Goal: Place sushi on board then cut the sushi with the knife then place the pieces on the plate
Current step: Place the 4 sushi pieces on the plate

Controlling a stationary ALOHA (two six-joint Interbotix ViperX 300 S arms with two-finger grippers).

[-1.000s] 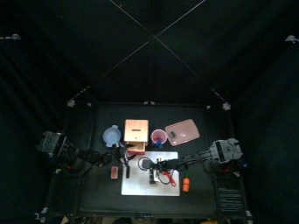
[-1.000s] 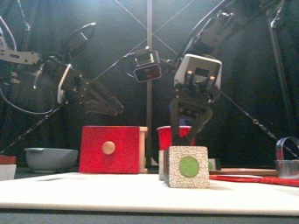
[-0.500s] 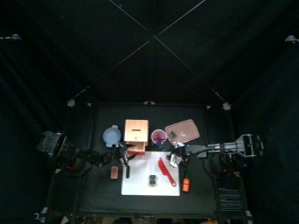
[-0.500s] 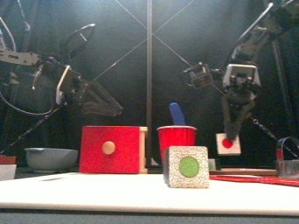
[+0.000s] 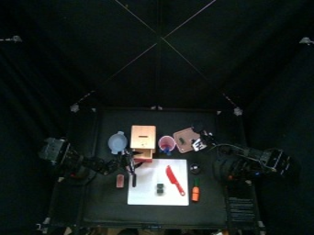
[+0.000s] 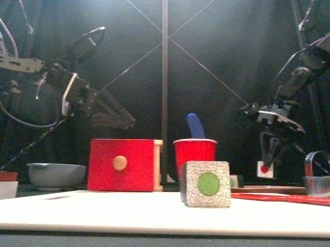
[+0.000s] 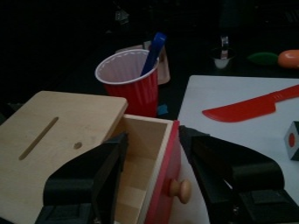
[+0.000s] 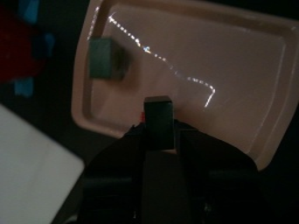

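Trailing looped black cables [image 6: 88, 39] along two black jointed arms [image 6: 71, 92], ending in the dark-jawed left gripper [image 7: 152, 147] and right gripper [image 8: 158, 131].

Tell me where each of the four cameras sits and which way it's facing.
Top: high overhead, looking down on the table; left arm and right arm show.
Front: at the table's front edge, looking level across the board past a sushi piece; both arms above.
Left wrist: on the left arm, facing box and cup; the open left pincer shows.
Right wrist: on the right arm, facing the tray; the right pincer grips a second piece.
Shared: front and left wrist both show box and cup.
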